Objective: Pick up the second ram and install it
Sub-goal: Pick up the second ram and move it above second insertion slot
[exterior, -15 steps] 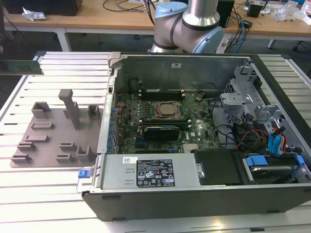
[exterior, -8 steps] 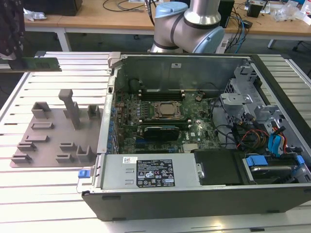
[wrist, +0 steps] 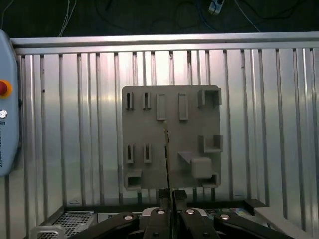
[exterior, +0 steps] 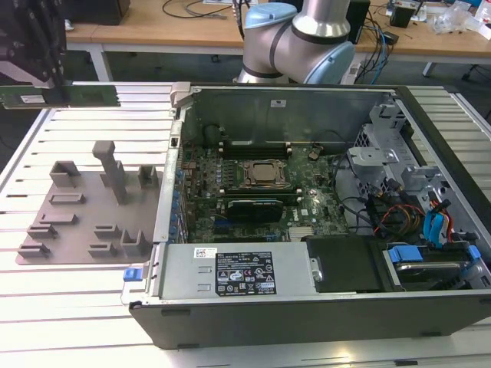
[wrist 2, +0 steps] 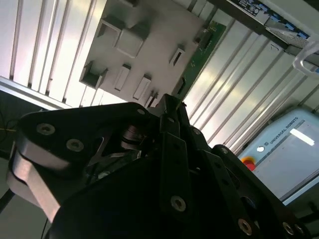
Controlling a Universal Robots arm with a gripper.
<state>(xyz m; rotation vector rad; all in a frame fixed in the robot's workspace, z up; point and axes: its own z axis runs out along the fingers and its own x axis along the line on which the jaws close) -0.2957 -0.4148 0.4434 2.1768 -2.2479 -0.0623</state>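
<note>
My gripper (exterior: 54, 84) hangs at the exterior view's far left, above the slatted table, and is shut on the second ram (exterior: 77, 96). The ram is a long thin green stick held level and sticking out to both sides of the fingers. In the second wrist view the ram (wrist 2: 200, 54) runs out from the fingertips (wrist 2: 172, 107) over the grey fixture plate (wrist 2: 149, 45). In the first wrist view the ram (wrist: 167, 154) appears edge-on between the shut fingers (wrist: 163, 201). The open computer case with the green motherboard (exterior: 307, 207) lies to the exterior view's right of the gripper.
The grey fixture plate (exterior: 77, 207) with raised blocks lies on the slatted table (exterior: 77, 291) beside the case wall (exterior: 165, 199). The arm's base (exterior: 299, 38) stands behind the case. A teach pendant (wrist: 7, 99) rests on the table. Cables and drive bays (exterior: 414, 199) fill the case's right.
</note>
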